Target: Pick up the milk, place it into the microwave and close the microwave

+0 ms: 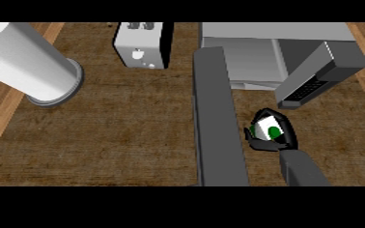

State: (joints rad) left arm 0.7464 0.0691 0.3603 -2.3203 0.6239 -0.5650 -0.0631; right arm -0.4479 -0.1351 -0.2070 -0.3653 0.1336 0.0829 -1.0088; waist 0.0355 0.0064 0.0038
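The milk (270, 127) is a small white carton with a green mark, held just above the counter at the right. My right hand (264, 145) is shut on it, with black fingers curled round its sides and hiding much of it. The microwave (242, 58) stands at the back right, a short way beyond the hand. Its dark grey door (217, 121) is swung wide open and reaches toward the near edge, just left of the hand. The keypad panel (314, 79) shows at the microwave's right side. My left hand does not show.
A white toaster (143, 46) stands at the back, left of the microwave. A large white cylinder (35, 65) on a grey base fills the far left. The brown counter (121, 135) spreads between them, with a wooden edge at the far left.
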